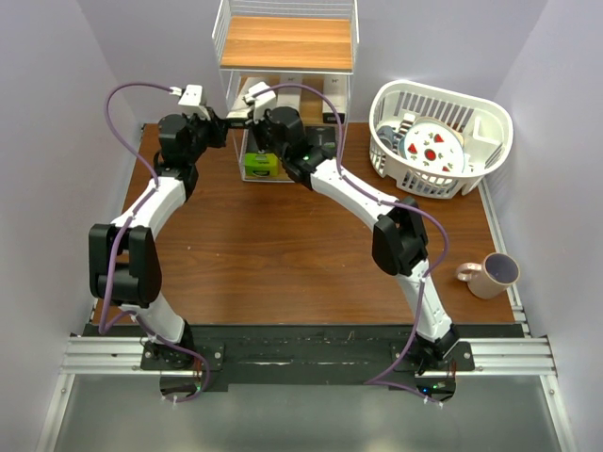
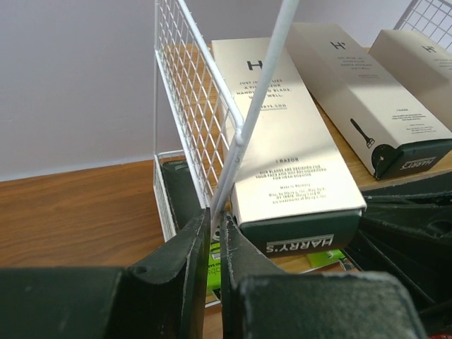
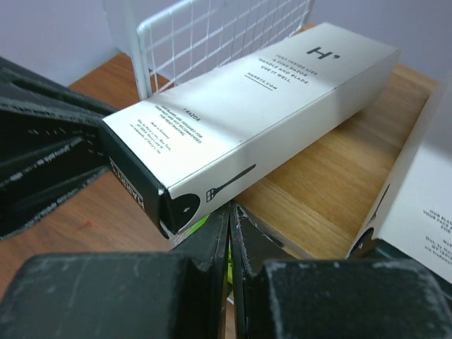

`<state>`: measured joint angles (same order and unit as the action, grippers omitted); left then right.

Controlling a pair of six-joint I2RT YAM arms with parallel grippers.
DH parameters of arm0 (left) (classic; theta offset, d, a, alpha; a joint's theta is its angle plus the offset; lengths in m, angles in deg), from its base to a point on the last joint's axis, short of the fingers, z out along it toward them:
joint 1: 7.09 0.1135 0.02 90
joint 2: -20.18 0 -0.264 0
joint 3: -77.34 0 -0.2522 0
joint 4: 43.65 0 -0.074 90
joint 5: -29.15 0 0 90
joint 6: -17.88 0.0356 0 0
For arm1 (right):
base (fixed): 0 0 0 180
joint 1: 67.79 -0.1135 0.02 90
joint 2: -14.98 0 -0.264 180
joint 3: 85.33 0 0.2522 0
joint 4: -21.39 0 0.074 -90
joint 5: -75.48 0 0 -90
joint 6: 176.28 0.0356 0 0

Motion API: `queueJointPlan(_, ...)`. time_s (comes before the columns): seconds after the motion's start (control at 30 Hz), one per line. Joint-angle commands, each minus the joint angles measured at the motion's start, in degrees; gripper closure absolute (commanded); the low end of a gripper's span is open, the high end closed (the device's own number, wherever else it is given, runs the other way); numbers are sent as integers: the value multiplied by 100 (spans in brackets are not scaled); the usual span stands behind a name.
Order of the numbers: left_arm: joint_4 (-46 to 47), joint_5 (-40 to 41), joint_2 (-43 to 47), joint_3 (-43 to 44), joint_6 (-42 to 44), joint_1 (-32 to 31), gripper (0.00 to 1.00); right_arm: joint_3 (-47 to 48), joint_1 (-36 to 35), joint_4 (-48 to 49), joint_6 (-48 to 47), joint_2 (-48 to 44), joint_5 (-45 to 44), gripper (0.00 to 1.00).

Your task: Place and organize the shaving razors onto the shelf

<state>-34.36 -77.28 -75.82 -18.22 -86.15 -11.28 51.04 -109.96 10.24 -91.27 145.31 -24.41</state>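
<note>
The shelf (image 1: 285, 42) stands at the back middle of the table. My left gripper (image 2: 215, 212) is shut on the front left wire post (image 2: 244, 127) of the shelf. On the wooden tier (image 3: 339, 162) lie three white razor cartons (image 2: 282, 141) (image 2: 360, 92) (image 2: 417, 78), dark ends toward me. A lime-green pack (image 1: 261, 162) lies on the tier below. My right gripper (image 3: 231, 208) is shut with nothing between its fingers, its tips just under the near end of the left carton (image 3: 247, 120), at the tier's front edge. Another carton (image 3: 417, 212) shows at the right.
A white slatted basket (image 1: 490, 122) holding a dotted plate (image 1: 433, 146) sits at the back right. A pink cup (image 1: 492, 273) with a purple rim stands near the right edge. Both arms reach side by side into the shelf's front left corner.
</note>
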Motion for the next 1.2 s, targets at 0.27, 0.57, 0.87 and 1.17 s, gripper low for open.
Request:
queueJointPlan(0.27,279,-370,-23,254,-417,-56,84,291,-10,275,-283,-94,-285,88)
queueJointPlan(0.57,16,-151,55,254,-294,-56,85,-465,-10,-173,-493,-666,-180,85)
queueJointPlan(0.87,42,-36,82,254,-268,-47,85,-545,-1,-24,-643,-886,-444,87)
queueJointPlan(1.17,-2,-27,73,307,-259,-47,85,-326,-1,134,-669,-851,-514,87)
